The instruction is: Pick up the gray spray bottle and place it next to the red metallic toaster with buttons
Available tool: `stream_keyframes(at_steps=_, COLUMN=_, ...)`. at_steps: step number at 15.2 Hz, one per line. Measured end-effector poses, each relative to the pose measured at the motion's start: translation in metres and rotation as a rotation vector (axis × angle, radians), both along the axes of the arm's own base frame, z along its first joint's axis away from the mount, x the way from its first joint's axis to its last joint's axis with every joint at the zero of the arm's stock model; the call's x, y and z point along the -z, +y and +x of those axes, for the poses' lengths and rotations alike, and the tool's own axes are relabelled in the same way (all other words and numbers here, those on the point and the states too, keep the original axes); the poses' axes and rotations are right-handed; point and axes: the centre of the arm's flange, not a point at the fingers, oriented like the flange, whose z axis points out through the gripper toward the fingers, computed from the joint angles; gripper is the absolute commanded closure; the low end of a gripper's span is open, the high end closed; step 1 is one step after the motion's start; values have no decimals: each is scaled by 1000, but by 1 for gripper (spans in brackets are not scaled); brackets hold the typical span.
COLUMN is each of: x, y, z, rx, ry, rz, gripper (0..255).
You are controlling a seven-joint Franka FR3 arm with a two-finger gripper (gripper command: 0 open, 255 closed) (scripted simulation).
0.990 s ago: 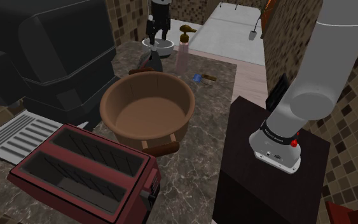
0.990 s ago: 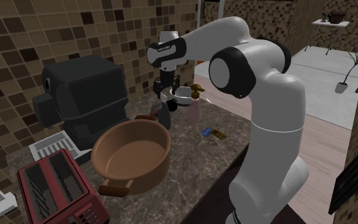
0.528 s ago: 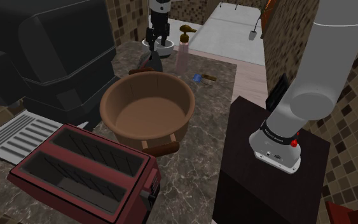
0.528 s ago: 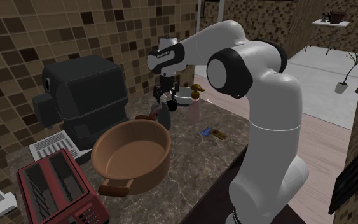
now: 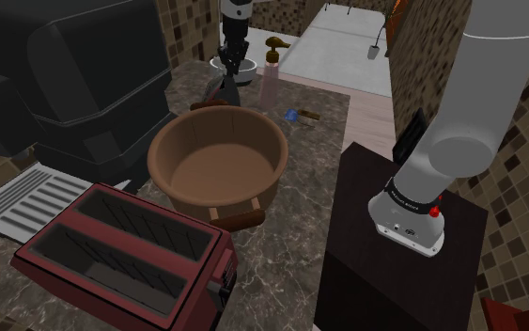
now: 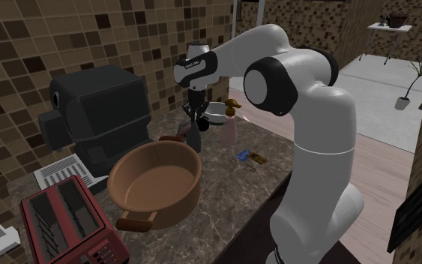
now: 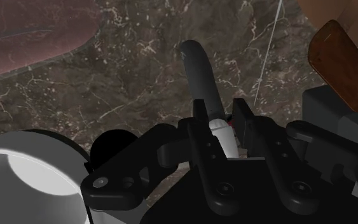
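We see the dark gray spray bottle standing on the stone counter just behind the brown bowl, on the side away from the red toaster. The black gripper, reaching down behind the bowl, clasps the bottle's white neck.

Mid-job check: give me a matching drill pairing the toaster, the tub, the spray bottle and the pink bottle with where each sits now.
Things:
1. toaster
2. brown tub
3. spray bottle
4. pink bottle

Places:
A. directly under the claw
B. shoulder view's lower left
C. between toaster and spray bottle
D. beside the white bowl

Pairs: 1-B, 2-C, 3-A, 4-D
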Motion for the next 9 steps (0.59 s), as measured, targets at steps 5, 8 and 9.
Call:
stream_keyframes(at_steps=5, x=0, y=0, z=0, rx=0, ry=0, rz=0, gripper=255)
stream_keyframes(at_steps=8, x=-2, y=0, z=0, rx=0, ry=0, rz=0, gripper=255)
stream_keyframes(at_steps=9, x=-5, y=0, z=0, rx=0, ry=1, rz=0, gripper=255)
